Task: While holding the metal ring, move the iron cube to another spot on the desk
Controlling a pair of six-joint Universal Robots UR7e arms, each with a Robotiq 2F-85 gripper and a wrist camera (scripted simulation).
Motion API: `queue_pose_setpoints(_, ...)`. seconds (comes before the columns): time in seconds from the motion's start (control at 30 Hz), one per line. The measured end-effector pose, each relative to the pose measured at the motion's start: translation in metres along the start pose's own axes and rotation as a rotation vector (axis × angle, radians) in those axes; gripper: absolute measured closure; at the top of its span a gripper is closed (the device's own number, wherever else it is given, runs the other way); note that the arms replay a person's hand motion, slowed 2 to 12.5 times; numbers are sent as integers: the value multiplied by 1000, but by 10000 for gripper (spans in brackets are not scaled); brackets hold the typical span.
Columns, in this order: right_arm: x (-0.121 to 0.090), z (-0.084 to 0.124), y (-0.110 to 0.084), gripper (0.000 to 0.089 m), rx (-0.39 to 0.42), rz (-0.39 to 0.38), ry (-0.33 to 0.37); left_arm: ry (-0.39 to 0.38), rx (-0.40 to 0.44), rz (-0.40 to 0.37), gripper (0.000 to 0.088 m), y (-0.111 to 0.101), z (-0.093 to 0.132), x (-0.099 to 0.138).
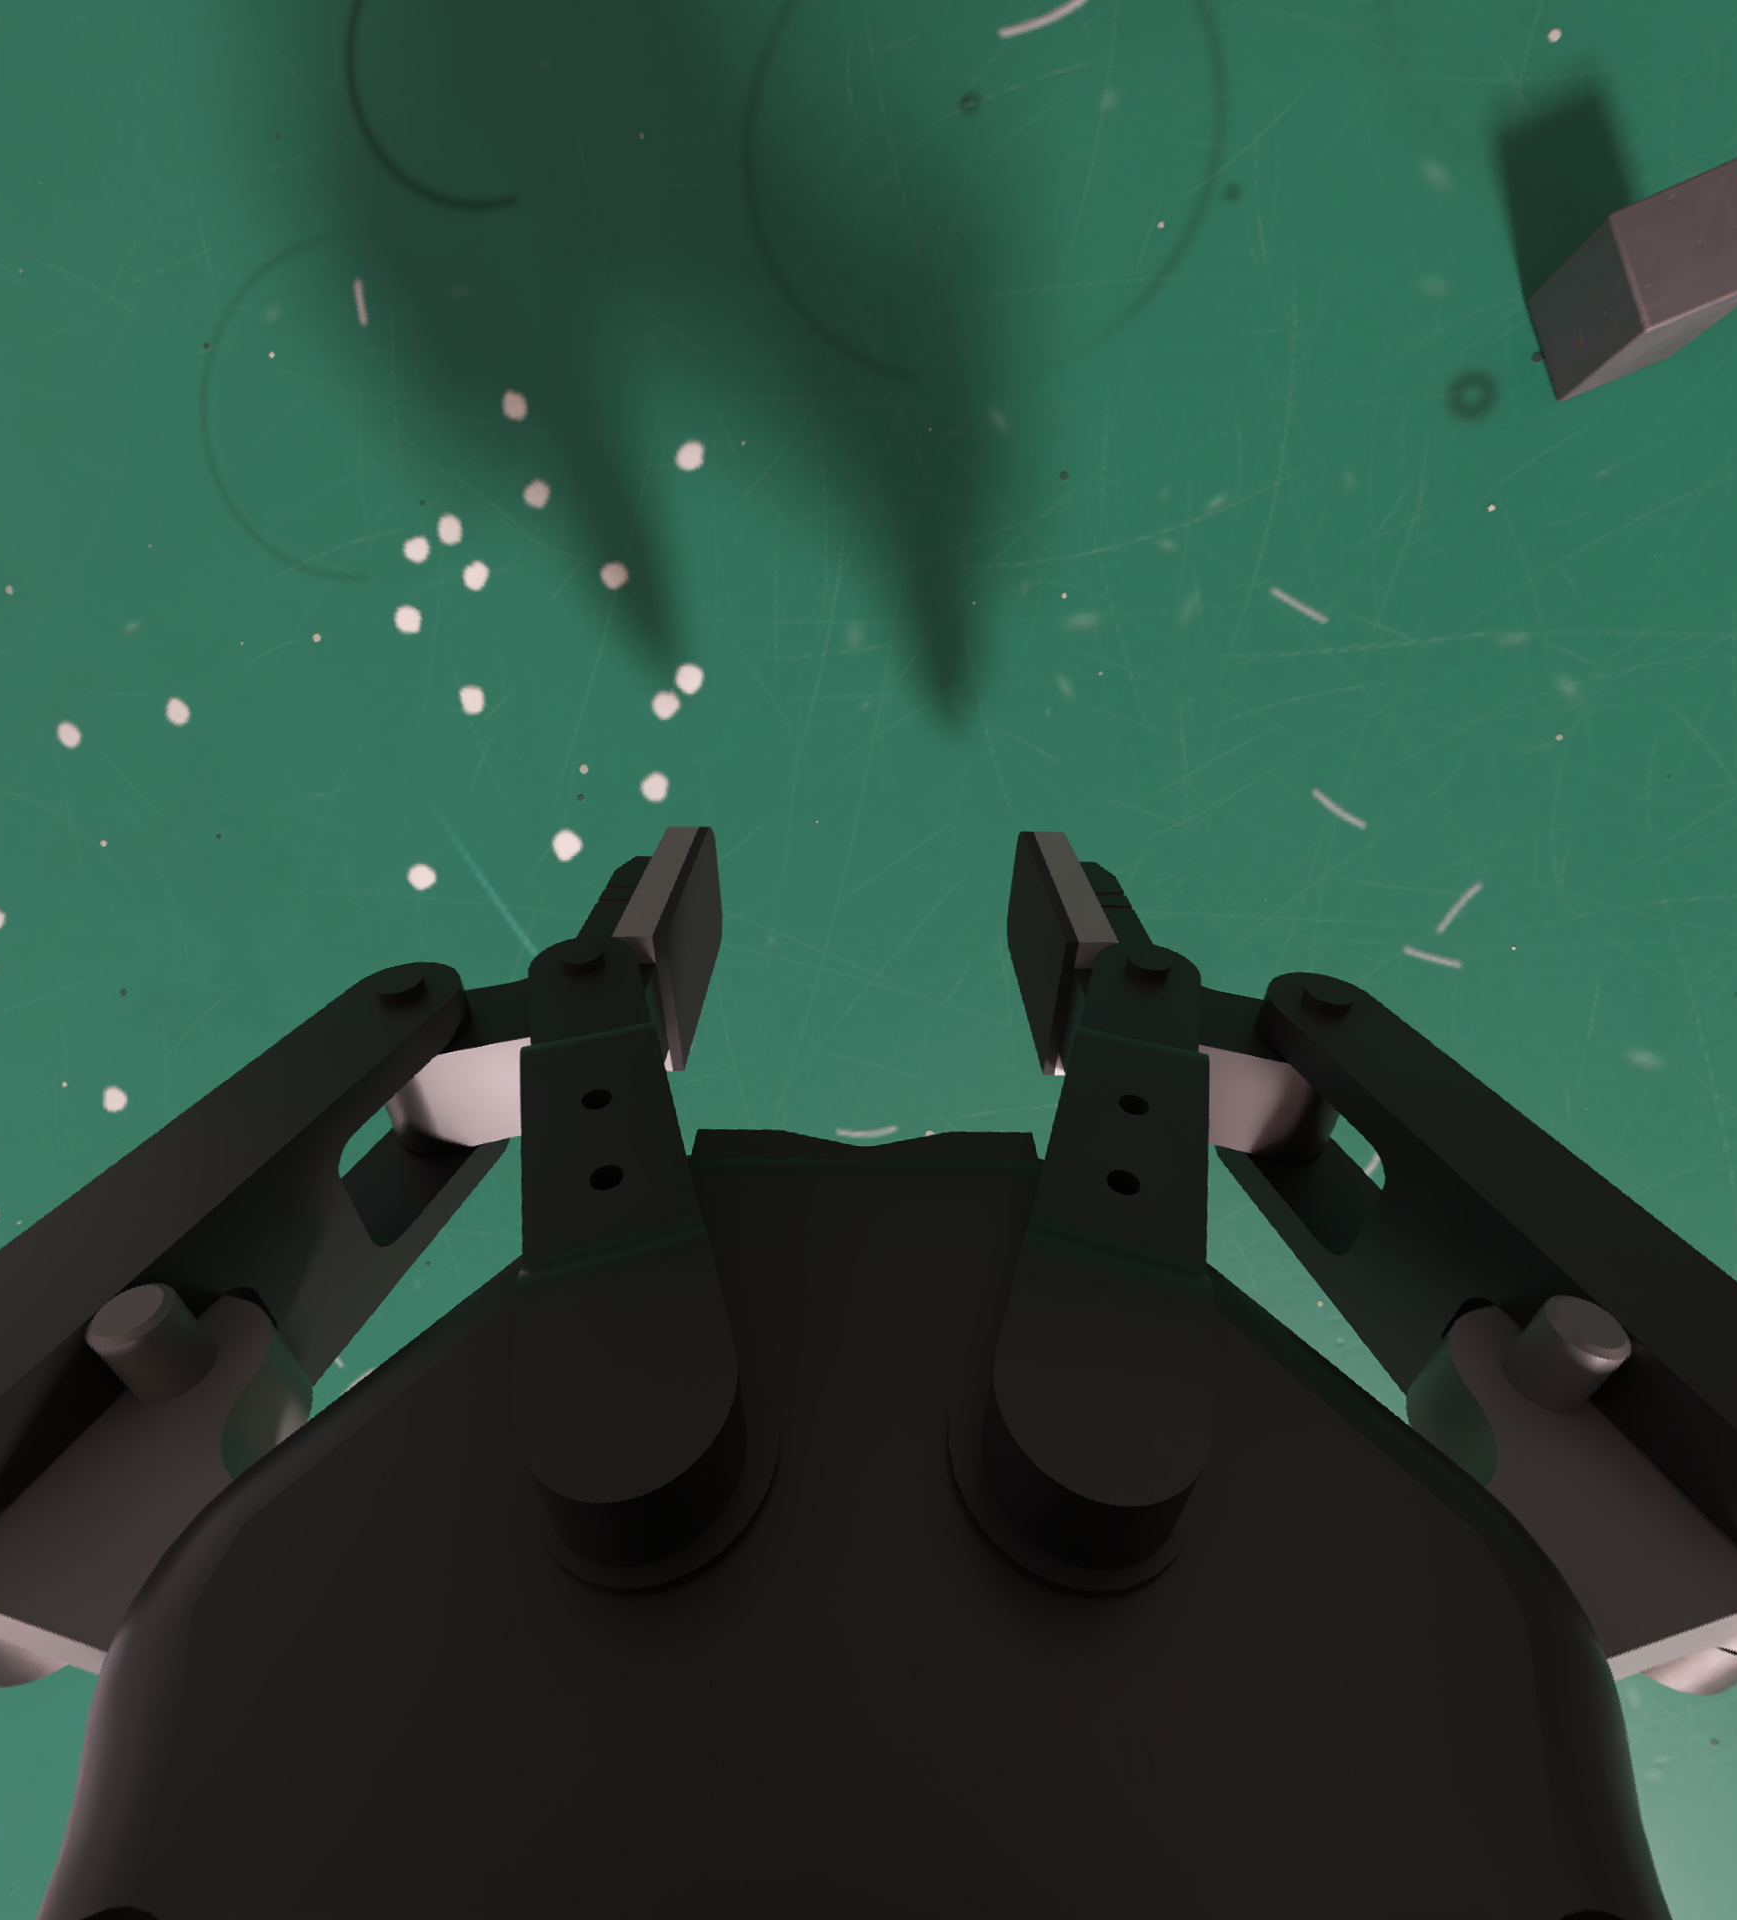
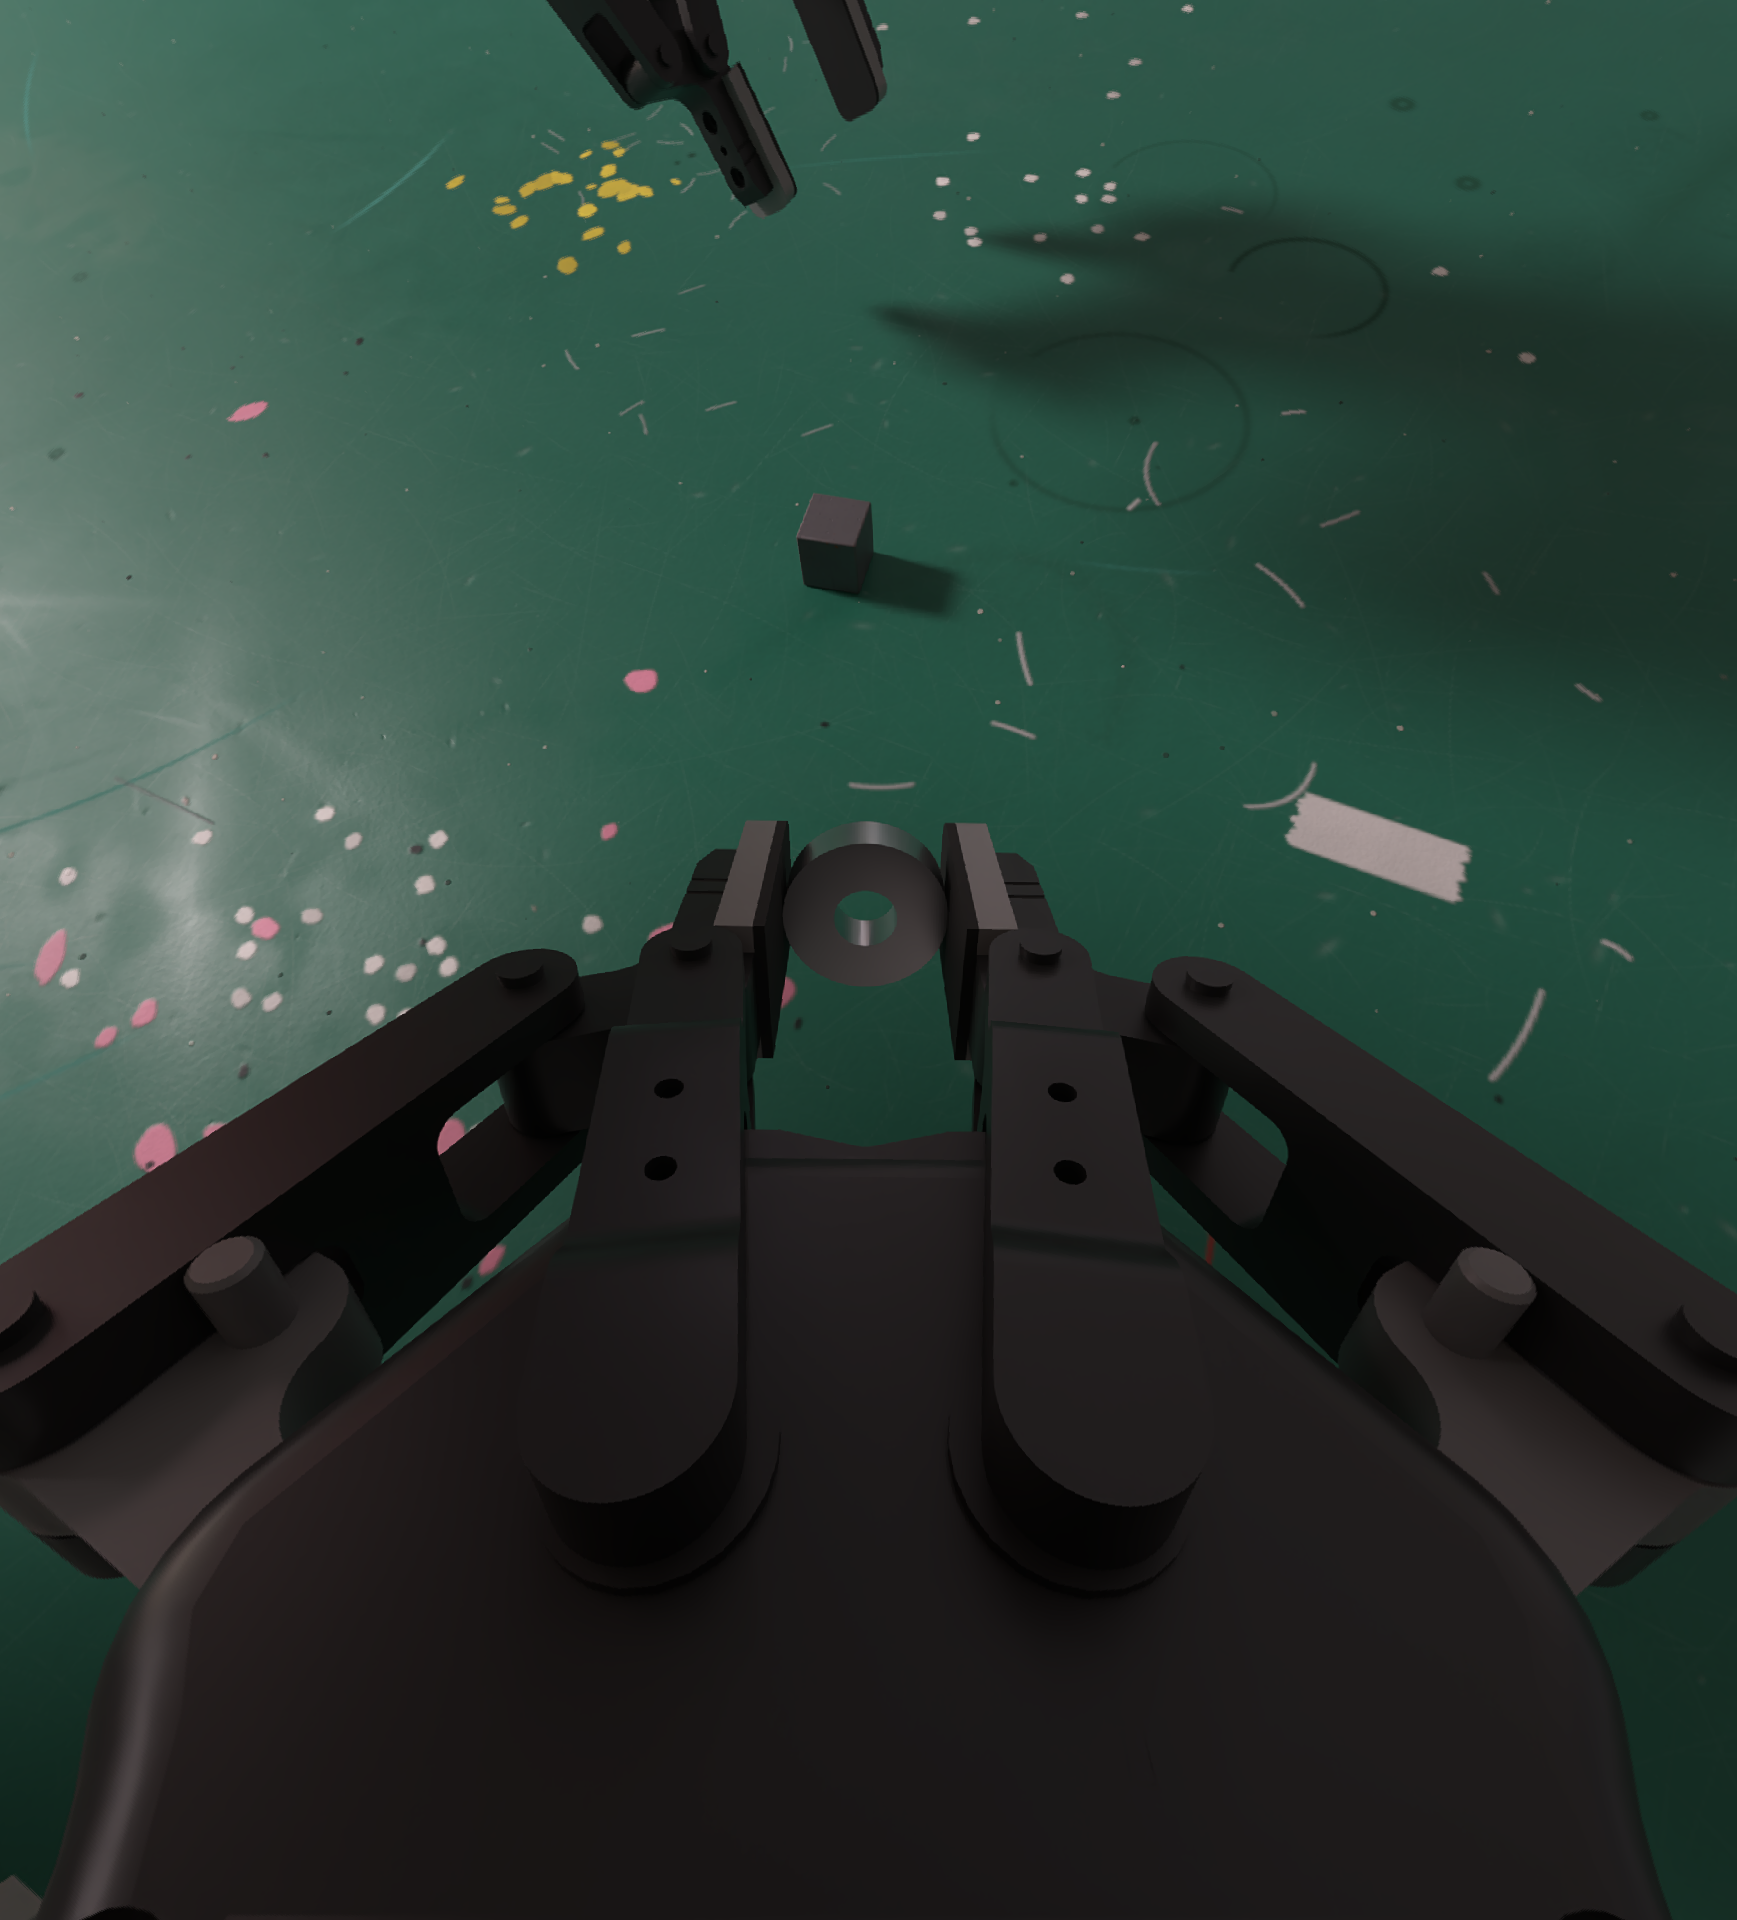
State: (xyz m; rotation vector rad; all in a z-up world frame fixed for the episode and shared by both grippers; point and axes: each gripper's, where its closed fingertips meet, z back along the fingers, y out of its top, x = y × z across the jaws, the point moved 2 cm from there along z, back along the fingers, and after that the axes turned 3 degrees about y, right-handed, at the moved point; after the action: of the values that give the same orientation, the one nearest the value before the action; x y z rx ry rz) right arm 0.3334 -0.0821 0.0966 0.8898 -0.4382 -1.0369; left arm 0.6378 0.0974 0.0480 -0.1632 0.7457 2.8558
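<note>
My right gripper (image 2: 865,842) is shut on a grey metal ring (image 2: 865,904), held above the green desk with its hole facing the camera. The dark grey iron cube (image 2: 835,542) sits on the desk ahead of the ring, by itself. In the left wrist view the cube (image 1: 1653,275) lies at the far upper right. My left gripper (image 1: 864,842) is open and empty, hovering above the desk well to the left of the cube. It also shows in the right wrist view (image 2: 812,156), at the top, beyond the cube.
The green desk (image 2: 428,623) is scratched and spotted with white, pink and yellow paint flecks. A strip of white tape (image 2: 1378,847) lies on it to the right of the ring. Arm shadows fall across the far right.
</note>
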Motion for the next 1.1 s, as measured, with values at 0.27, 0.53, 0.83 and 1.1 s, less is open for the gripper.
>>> queue_pose_setpoints(0.27, 2, 2, -2, 634, 3, -11, 0, 21, -29, 6, 306, -4, -4, -3)
queue_pose_setpoints(0.53, 4, 3, -4, 634, 8, -19, 3, 21, -55, 13, 259, -7, -10, -5)
queue_pose_setpoints(0.83, 6, 3, -5, 634, 3, -24, 4, -3, -56, 25, 257, -6, -16, -3)
queue_pose_setpoints(1.1, 8, 4, -6, 634, -4, -24, 2, -24, -45, 25, 309, -3, -18, -1)
